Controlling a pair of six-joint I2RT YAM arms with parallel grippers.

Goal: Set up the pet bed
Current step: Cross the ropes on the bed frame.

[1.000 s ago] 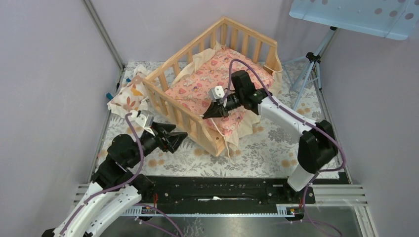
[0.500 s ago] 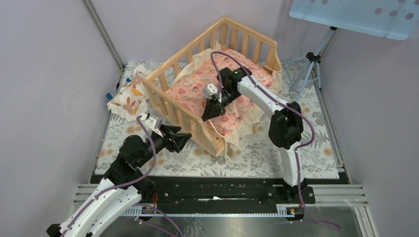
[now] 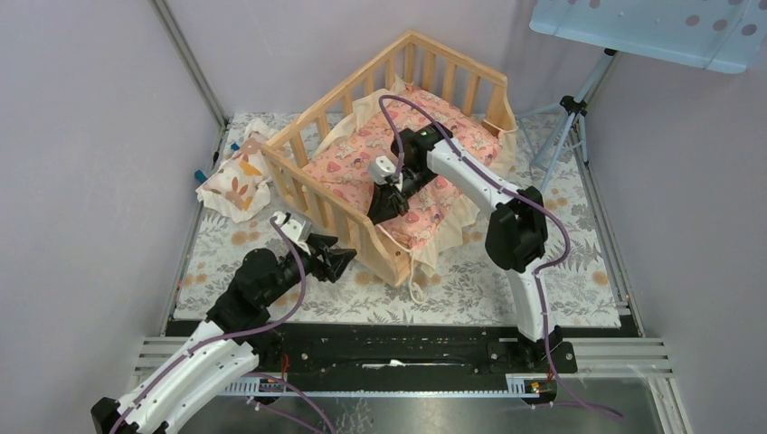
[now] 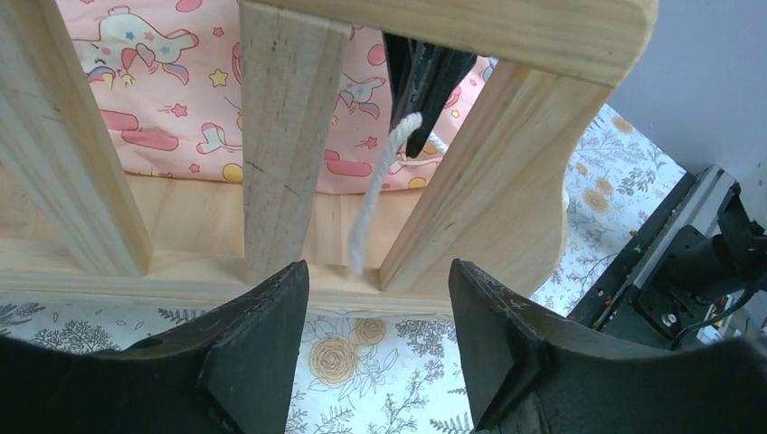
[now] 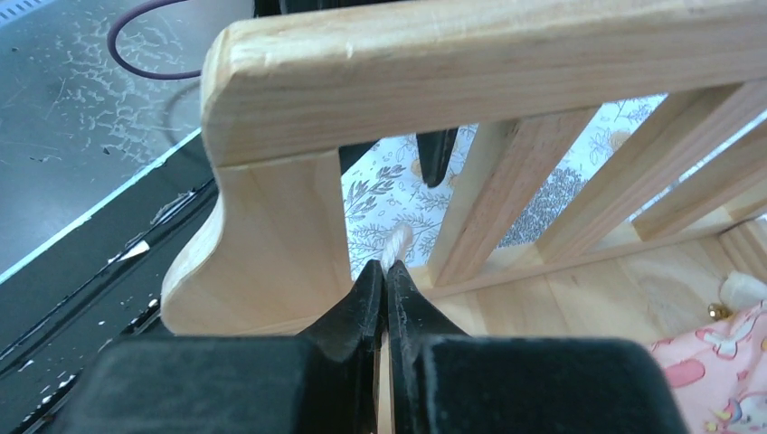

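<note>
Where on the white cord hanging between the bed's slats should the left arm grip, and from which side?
Its loose lower end, from outside the pet bed: the cord hangs free in the gap between two slats, facing the open left gripper, while the right gripper pinches it higher up inside.

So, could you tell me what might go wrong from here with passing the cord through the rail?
1. The right gripper pinches the white cord only at its fingertips, so it may slip free before the open left gripper closes on it.
2. The left gripper sits close to the pet bed slats; closing off-line could catch wood rather than cord.
3. A hard pull might drag the pink cushion askew.
</note>
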